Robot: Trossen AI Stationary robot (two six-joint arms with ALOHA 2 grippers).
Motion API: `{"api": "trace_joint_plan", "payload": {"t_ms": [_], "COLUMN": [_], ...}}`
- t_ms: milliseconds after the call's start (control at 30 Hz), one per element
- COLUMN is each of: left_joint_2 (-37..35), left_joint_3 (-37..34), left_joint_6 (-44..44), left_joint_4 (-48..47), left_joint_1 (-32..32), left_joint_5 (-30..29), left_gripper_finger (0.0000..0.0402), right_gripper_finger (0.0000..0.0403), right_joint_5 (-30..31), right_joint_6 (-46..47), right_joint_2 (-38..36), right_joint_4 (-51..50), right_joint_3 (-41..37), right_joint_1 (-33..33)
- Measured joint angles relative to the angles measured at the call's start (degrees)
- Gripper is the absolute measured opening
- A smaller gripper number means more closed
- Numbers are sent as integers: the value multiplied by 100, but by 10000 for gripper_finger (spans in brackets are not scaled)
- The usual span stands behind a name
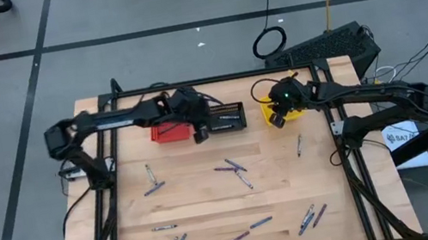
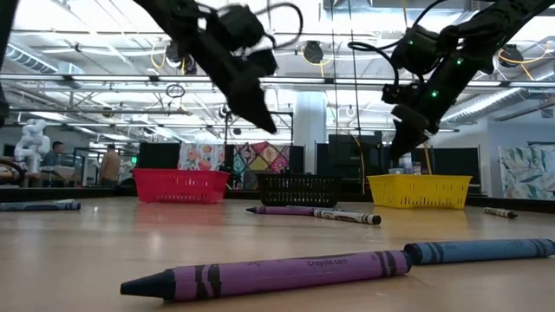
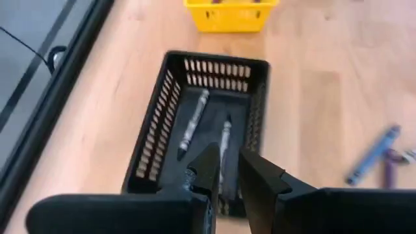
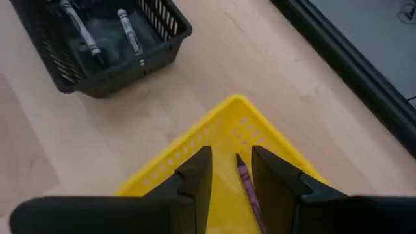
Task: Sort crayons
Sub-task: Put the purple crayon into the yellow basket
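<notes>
Fingers of both arms stand parted and empty, as we read them: the left gripper (image 3: pixel 224 172) hangs over the black basket (image 1: pixel 227 119), the right gripper (image 4: pixel 231 170) over the yellow basket (image 1: pixel 272 113), both at the table's far edge.

Nearest to each set of fingers are crayons already sorted. Under the left one, two grey crayons (image 3: pixel 194 123) lie lengthwise on the black basket's floor, clear of the fingertips. Under the right one, a purple crayon (image 4: pixel 246 185) lies in the yellow basket, showing between the two fingers without touching them.

Farther out, toward the table's near edge, the unsorted crayons lie flat and scattered on the table (image 1: pixel 201 200).
- Centre cluster (image 1: pixel 234 169): closest loose group, crossed over one another, about midway between the arms. Either could reach it.
- Single crayon (image 1: pixel 299 146) toward the right edge: long axis running roughly far-to-near, plainly the right arm's.
- Pair (image 1: pixel 152 181) toward the left edge: the left arm's side.
- Near-edge strays (image 1: pixel 250 229): well apart from both grippers.

Our judgement: the coming move is a retreat from the baskets toward the near side, with the fingers turned across whichever crayon's long axis is chosen. The crossed centre group may be awkward to pick singly.

The red basket (image 1: pixel 170 130) sits just beside the black one, toward the left.
</notes>
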Motion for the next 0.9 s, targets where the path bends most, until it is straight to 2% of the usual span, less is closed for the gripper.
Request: {"api": "trace_joint_plan", "payload": {"t_ms": [233, 400, 700, 900], "left_joint_2": [-1029, -1500, -1674, -1674], "left_joint_3": [-5, -8, -12, -14], "left_joint_6": [-48, -377, -1426, -2006], "left_joint_4": [-1545, -2612, -3769, -4078], "left_joint_1": [-462, -982, -1819, -2407], "left_joint_5": [-98, -99, -305, -888], "left_gripper_finger": [61, 61, 61, 61], "right_gripper_finger": [96, 96, 96, 96], "right_joint_5": [-541, -563, -568, -754], "right_joint_6": [254, 421, 468, 919], "right_joint_2": [-57, -55, -55, -55], "right_joint_4": [-5, 8, 629, 999], "right_joint_3": [0, 0, 0, 0], "right_joint_1": [18, 18, 18, 17]}}
